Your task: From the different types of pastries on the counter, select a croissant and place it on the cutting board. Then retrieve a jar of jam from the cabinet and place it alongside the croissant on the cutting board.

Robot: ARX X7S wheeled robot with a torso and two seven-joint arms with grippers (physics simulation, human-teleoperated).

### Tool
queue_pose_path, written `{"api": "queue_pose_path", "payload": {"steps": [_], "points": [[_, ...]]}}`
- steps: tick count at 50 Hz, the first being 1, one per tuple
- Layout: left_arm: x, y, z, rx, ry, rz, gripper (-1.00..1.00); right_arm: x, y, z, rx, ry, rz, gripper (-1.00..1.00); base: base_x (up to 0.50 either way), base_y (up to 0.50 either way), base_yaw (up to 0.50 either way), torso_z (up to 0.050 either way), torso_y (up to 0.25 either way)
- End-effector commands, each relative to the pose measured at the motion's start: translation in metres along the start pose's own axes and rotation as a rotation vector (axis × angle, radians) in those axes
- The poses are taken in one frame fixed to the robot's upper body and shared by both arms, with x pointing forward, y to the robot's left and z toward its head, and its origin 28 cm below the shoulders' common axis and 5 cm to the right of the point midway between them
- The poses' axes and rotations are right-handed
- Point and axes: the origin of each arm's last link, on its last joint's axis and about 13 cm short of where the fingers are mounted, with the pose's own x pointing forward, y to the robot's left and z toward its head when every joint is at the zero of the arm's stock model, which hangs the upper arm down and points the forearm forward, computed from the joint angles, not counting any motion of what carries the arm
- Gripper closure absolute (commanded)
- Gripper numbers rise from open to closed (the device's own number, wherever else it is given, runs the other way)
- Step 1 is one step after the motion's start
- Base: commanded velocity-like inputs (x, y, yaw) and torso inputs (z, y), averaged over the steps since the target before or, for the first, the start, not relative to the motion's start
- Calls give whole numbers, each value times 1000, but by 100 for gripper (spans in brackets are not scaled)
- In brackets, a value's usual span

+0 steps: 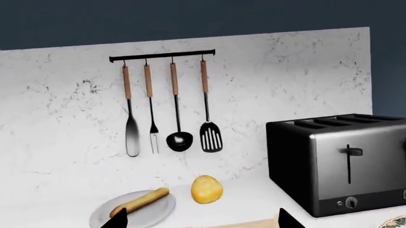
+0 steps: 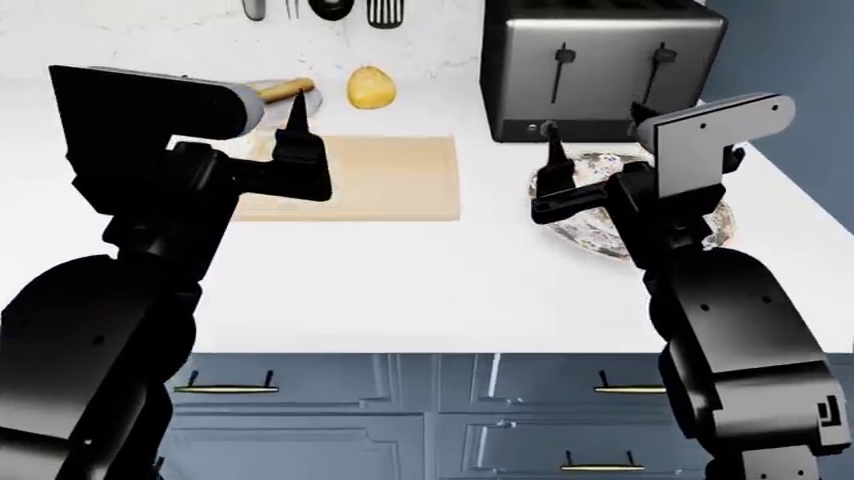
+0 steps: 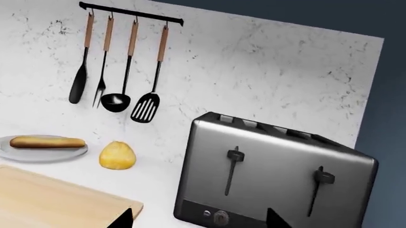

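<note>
**Over the counter, both arms raised, grippers holding nothing**

Along the back wall stood the toaster (image 2: 601, 68), with the bun (image 2: 371, 87) to its left and the bread stick (image 3: 47, 142) on a grey plate (image 3: 38, 153) further left. A utensil rail (image 1: 161, 55) hung on the wall above them. The cutting board (image 2: 374, 178) lay bare on the counter (image 2: 400, 280), its far edge near the bun and its right edge well apart from the floral plate (image 2: 714, 225) in front of the toaster. A broad strip of counter ran between the board and the front edge, above the drawers (image 2: 400, 390).

The left gripper (image 2: 296, 130) hovered over the board's left end, fingers spread and grasping nothing. The right gripper (image 2: 554, 175) hung above the floral plate, released as well; its two fingertips (image 3: 123, 219) showed apart in the right wrist view.

No croissant or jam jar could be seen in any view; the right arm covered much of the floral plate.
</note>
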Motion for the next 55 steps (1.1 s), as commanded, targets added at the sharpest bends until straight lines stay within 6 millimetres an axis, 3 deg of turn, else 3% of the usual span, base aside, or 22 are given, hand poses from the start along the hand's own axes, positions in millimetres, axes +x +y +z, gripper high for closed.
{"api": "queue_pose_path", "payload": {"steps": [1, 11, 16, 29, 41, 55], "points": [[5, 7, 20, 11, -25, 2, -100, 0, -6, 13, -3, -54, 6, -100, 500, 0, 0, 0, 0], [7, 10, 43, 21, -43, -24, -100, 0, -14, 38, -29, -71, 32, -100, 476, 0, 0, 0, 2], [4, 12, 50, 33, -106, -41, -100, -3, -14, 40, -28, -75, 39, -100, 66, 0, 0, 10, 7], [-1, 15, 39, 51, -103, -74, -100, -3, -16, 38, -39, -46, 44, -100, 1, 0, 0, 50, 32], [-2, 15, 48, 49, -131, -96, -100, -3, -15, 49, -45, -78, 67, -100, 259, 79, 0, 50, 32], [-1, 18, 55, 57, -146, -94, -100, -3, -18, 60, -54, -127, 81, -100, 78, -231, 0, 50, 33]]}}
